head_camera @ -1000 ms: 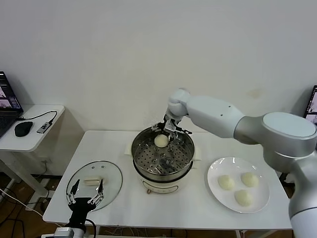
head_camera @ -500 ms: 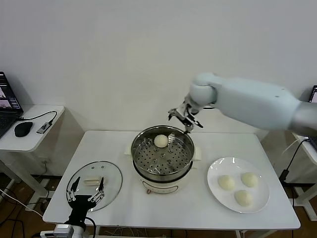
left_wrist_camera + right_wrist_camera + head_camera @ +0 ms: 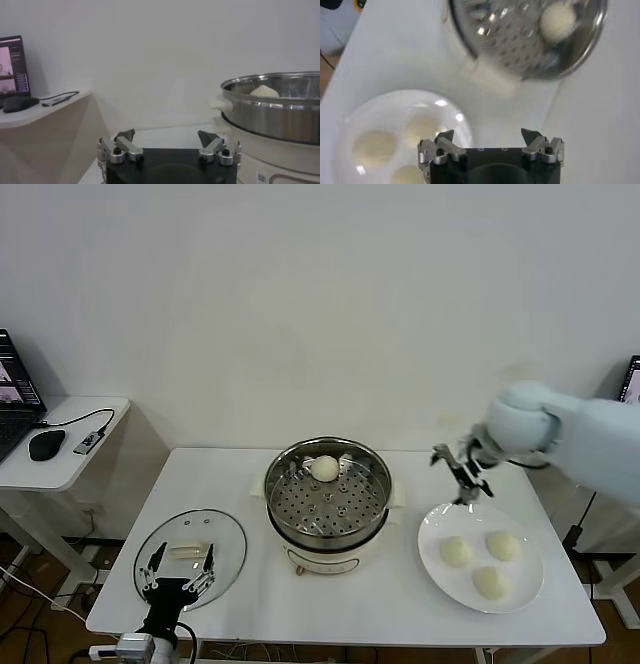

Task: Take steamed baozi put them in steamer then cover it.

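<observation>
Jaws on the right gripper (image 3: 463, 474) hang spread wide and empty well above the plate (image 3: 430, 556) by the table's right edge. Three baozi (image 3: 457, 551) wait there; one sits in the steamer (image 3: 328, 495) mid-table. Best bet: drop straight over the nearest bun, squeeze gently. Left gripper (image 3: 176, 574) idles, splayed too, over the cover (image 3: 225, 546) at the front-left corner.

White table (image 3: 250, 604) against a plain white wall (image 3: 300, 304). Flat white plate (image 3: 433, 556) at the table's right end. Small white side desk (image 3: 70, 459) off to the left: black mouse (image 3: 47, 444), open laptop (image 3: 12, 399) at the frame edge, cable with small adapter (image 3: 88, 440). Another screen edge (image 3: 634, 389) at far right.
</observation>
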### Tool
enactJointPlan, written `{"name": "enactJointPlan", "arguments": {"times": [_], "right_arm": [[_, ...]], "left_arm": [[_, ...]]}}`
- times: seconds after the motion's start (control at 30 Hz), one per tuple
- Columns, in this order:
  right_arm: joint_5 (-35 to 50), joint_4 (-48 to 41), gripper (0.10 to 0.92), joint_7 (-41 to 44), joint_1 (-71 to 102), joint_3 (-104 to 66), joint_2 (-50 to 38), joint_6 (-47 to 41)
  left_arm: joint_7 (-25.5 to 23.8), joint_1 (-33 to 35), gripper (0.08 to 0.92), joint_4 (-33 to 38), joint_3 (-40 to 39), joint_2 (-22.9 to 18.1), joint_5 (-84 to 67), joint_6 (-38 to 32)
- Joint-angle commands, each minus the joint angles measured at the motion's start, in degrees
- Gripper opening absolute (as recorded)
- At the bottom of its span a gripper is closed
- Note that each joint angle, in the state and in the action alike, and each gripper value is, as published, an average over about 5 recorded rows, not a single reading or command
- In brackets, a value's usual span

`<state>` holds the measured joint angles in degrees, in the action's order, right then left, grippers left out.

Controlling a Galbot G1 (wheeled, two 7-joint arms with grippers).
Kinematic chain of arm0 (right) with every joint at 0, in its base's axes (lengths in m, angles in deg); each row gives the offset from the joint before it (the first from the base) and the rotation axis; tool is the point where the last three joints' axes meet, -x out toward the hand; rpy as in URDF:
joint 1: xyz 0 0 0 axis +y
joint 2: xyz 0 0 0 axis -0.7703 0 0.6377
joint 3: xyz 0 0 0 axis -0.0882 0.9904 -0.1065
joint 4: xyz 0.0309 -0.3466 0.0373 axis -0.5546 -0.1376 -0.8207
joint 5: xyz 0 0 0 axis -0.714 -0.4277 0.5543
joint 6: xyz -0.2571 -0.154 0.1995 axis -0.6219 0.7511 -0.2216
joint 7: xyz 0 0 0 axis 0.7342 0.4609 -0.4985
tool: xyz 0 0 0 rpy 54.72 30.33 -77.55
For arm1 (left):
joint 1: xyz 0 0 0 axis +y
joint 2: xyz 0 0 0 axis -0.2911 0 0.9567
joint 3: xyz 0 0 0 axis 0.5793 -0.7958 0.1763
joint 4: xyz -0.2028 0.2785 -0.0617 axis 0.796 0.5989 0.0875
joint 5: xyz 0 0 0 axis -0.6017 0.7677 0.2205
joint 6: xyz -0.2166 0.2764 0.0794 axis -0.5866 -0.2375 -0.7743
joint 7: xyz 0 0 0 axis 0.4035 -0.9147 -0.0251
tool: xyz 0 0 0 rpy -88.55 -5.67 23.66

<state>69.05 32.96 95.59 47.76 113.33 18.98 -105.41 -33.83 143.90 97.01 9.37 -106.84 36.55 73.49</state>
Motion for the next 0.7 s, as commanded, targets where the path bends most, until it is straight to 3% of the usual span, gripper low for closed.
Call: {"name": "enactJointPlan", "arguments": {"times": [0.03, 0.37, 0.7], "right_arm": [[-2.21, 3.69, 0.823, -0.10, 9.21, -3.52, -8.25, -3.20], [-8.33, -7.37, 0.823, 2.79, 32.91, -25.03, -3.38, 0.71], [-11.11, -16.44, 0.823, 3.56, 41.67, -33.40, 2.23, 2.91]], "left_arm": [[0.03, 0.05, 0.823, -0.03, 0.07, 0.06, 0.09, 0.46], [0.33, 1.13, 0.823, 0.17, 1.63, 0.33, 0.01, 0.38], [0.30, 1.40, 0.823, 0.53, 2.77, 0.36, -0.13, 0.42]]}}
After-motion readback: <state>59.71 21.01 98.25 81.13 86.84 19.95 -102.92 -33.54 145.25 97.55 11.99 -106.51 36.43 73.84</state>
